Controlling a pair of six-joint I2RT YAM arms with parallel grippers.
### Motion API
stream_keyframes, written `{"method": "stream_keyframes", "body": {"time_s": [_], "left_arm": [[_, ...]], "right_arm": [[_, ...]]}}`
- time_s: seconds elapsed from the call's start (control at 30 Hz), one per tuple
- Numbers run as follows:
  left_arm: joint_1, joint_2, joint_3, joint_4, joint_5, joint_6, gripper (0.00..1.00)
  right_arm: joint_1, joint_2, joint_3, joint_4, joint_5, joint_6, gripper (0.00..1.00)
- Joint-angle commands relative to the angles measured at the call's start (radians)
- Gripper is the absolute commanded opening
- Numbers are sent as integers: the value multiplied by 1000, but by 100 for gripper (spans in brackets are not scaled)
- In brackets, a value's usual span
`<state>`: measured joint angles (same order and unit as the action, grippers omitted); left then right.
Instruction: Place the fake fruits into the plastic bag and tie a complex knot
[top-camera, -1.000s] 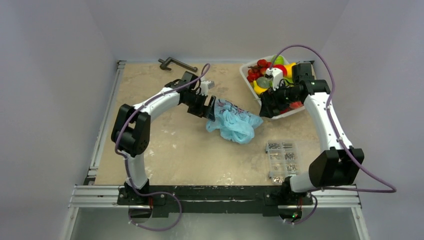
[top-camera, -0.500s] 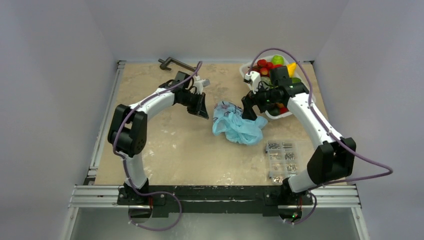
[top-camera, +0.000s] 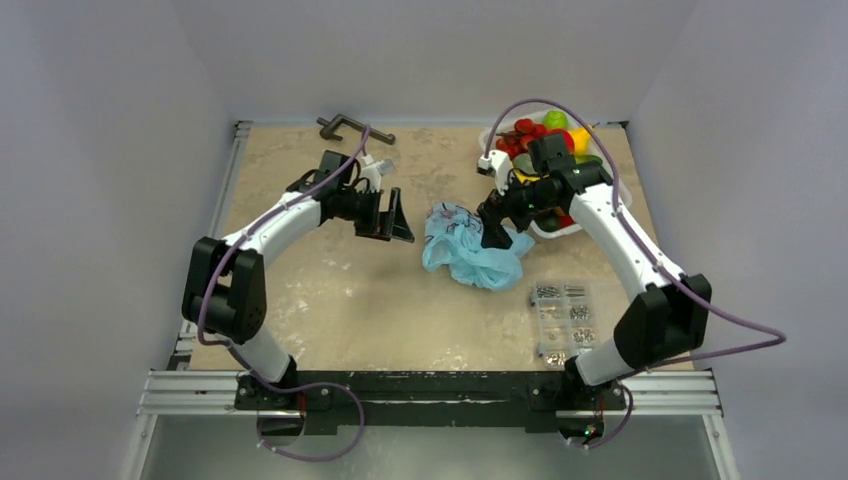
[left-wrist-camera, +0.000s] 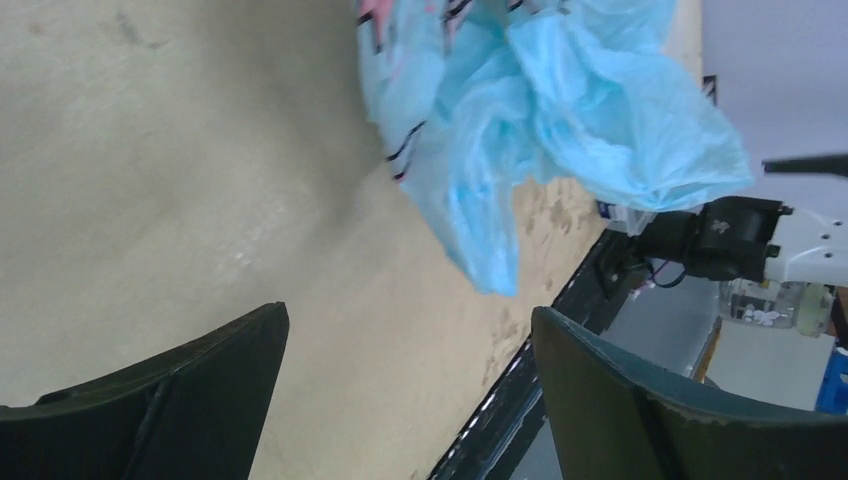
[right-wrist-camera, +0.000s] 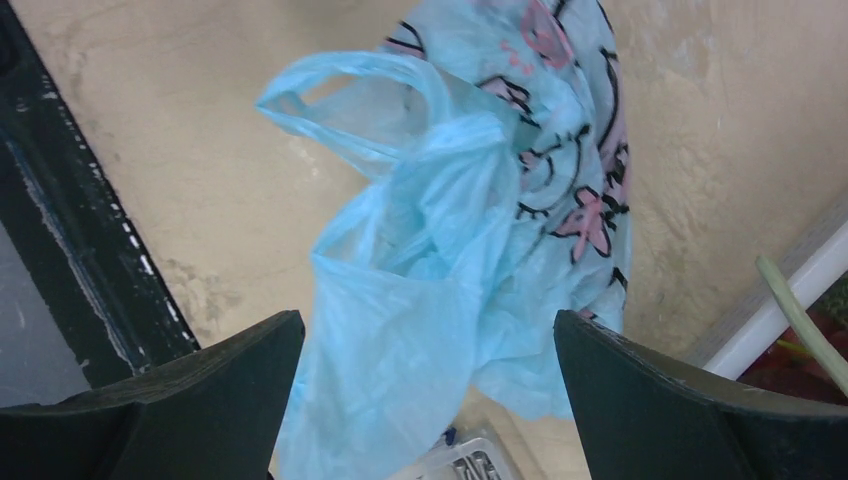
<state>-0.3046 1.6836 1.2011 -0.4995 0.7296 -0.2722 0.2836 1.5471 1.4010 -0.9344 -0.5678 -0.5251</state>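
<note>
The right gripper (top-camera: 492, 235) hangs with its jaws spread wide over the right side of the plastic bag (top-camera: 468, 252), pinching nothing. The bag lies crumpled mid-table (printed patch facing the far side). The left gripper (top-camera: 397, 217), also spread and empty, sits just left of the bag. The fake fruits (top-camera: 540, 128) fill the white tray (top-camera: 552, 231) at far right.

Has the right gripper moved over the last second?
Yes. The right gripper has swung left, away from the white tray, and now hangs open over the blue bag.
</note>
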Motion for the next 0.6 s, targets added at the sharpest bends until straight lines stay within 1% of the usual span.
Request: {"method": "stream_keyframes", "body": {"time_s": [0.0, 0.07, 0.17, 0.23, 0.33, 0.4, 0.43, 0.47, 0.53, 0.57], "left_arm": [[-85, -2, 11, 117, 19, -115, 94], [-112, 51, 49, 115, -8, -152, 96], [-135, 134, 82, 111, -32, -213, 97], [-146, 181, 91, 108, -28, -247, 97], [-171, 201, 50, 167, -14, -303, 97], [-187, 208, 23, 226, 5, -337, 94], [-192, 219, 19, 246, 21, -354, 89], [-194, 236, 19, 262, 43, -375, 79], [-189, 252, 28, 259, 59, -388, 42], [-181, 242, 36, 228, 55, -361, 17]], "right_arm": [[92, -114, -47, -14, 21, -15, 99], [140, -140, -109, 13, 89, -12, 99], [207, -164, -183, 64, 233, -2, 99], [220, -177, -217, 98, 325, 22, 99], [221, -187, -250, 123, 435, 46, 99], [221, -191, -270, 136, 474, 54, 94], [221, -191, -277, 145, 490, 56, 89], [221, -190, -285, 155, 506, 59, 78], [221, -188, -292, 169, 521, 61, 56], [221, -188, -290, 172, 524, 70, 42]]}}
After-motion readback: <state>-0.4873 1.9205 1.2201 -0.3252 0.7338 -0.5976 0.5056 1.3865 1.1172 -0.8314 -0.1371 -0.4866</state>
